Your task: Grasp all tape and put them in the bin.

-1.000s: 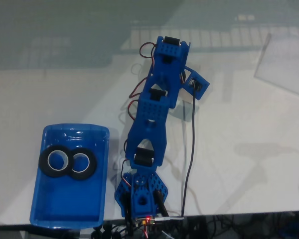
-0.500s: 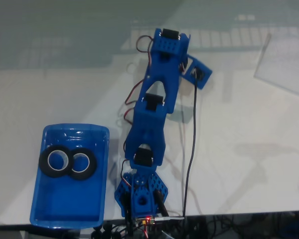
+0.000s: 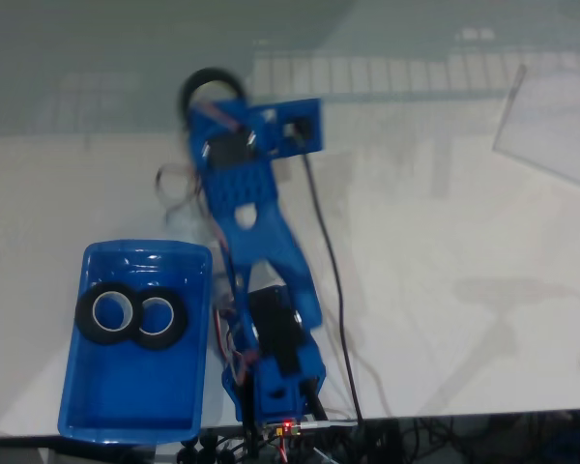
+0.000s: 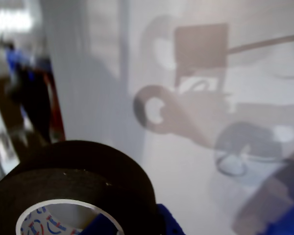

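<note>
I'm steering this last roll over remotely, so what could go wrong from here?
1. The third roll sits at the claw's tip, and the wrist view shows a blue finger through its core. I can't see how firm that hold is, so it might slip off mid-swing.
2. Two rolls already lie side by side in the upper half of the bin. Dropped there, the third may land on them and bounce out; the lower half looks safer.

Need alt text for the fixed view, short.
The blue arm's hand holds a black tape roll above the white table. Lower left, a blue bin contains two more tape rolls lying side by side.
</note>
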`<action>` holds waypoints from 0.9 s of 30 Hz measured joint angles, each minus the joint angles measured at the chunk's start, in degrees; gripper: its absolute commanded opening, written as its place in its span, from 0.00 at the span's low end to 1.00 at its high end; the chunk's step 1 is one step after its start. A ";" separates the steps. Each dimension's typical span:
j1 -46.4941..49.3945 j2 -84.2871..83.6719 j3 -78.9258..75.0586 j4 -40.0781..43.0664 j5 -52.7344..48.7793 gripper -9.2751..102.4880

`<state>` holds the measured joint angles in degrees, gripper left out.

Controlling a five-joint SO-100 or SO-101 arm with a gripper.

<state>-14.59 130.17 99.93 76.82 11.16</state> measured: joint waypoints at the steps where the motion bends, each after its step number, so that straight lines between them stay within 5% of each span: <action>1: -2.72 2.72 1.85 0.00 -0.79 0.08; 15: -38.94 28.12 23.64 6.77 -18.81 0.08; 27: -44.12 30.94 31.82 8.26 -29.71 0.08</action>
<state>-58.71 161.10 131.75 85.08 -18.54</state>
